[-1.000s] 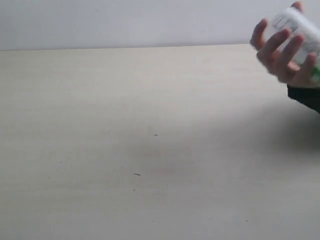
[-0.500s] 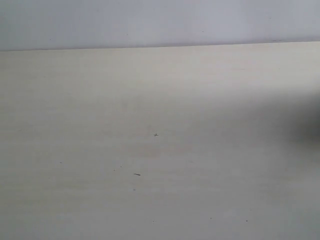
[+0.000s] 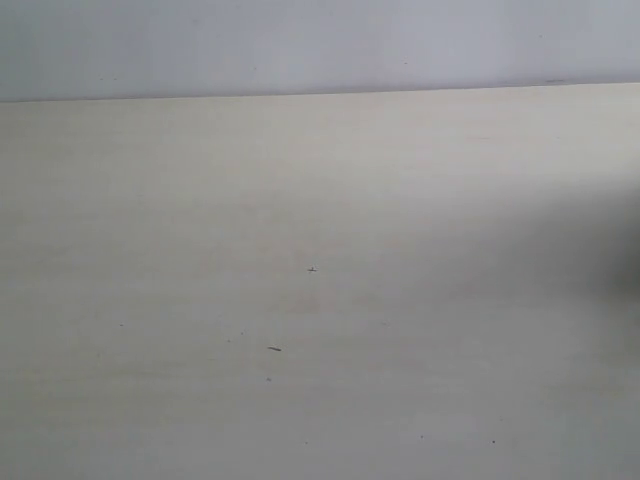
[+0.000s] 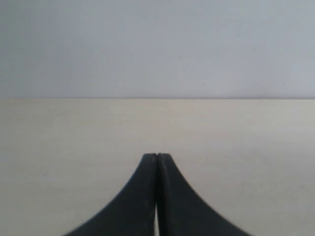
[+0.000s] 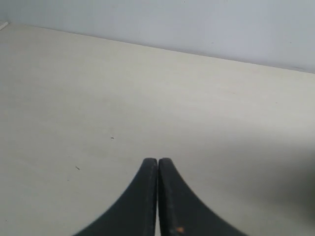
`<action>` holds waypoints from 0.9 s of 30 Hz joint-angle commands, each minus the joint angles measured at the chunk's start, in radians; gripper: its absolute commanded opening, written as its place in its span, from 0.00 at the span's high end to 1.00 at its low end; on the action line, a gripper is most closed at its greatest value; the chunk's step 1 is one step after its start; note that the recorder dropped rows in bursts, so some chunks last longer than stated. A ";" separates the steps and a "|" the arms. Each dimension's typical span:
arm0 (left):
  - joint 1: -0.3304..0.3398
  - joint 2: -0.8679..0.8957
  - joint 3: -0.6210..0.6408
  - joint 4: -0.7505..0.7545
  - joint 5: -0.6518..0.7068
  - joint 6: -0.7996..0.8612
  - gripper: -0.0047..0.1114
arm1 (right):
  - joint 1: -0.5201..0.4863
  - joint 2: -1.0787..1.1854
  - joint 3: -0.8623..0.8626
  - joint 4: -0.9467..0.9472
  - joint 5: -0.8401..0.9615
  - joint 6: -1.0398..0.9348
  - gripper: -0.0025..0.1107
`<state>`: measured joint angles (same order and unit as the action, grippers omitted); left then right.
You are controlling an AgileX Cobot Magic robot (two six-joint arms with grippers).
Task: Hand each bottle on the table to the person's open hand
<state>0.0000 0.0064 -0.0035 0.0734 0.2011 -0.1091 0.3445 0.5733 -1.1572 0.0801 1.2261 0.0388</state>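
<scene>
Tools first: the left tool and the right tool both stand with jaws pressed together, tips meeting, holding nothing. We find the counter bare across the exterior view, apart from tiny dark specks near the frame's centre and a soft shadow at its right edge. We see no bottles and no open hand in any view; where they are, we cannot tell. We judge such drink bottles light, smooth and thin-walled, liable to slip or dent. A moderate grip across the mid-body, at the label, appears soundest.
</scene>
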 commanded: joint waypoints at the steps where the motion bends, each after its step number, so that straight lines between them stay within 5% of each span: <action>1: 0.000 -0.006 0.003 0.003 -0.002 0.000 0.96 | -0.002 0.000 0.004 0.000 -0.005 0.001 0.97; 6: 0.000 -0.006 0.003 0.003 -0.002 0.000 0.96 | -0.002 -0.040 0.024 -0.060 -0.053 -0.011 0.97; 19: 0.000 -0.006 0.003 0.003 -0.002 0.000 0.96 | -0.123 -0.308 0.757 -0.149 -1.140 -0.009 0.97; 27: 0.000 -0.006 0.003 0.003 -0.002 0.000 0.96 | -0.245 -0.378 1.088 -0.088 -1.401 -0.005 0.97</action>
<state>0.0000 0.0064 -0.0035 0.0734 0.2011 -0.1091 0.1313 0.2244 -0.1343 -0.0335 -0.0914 0.0377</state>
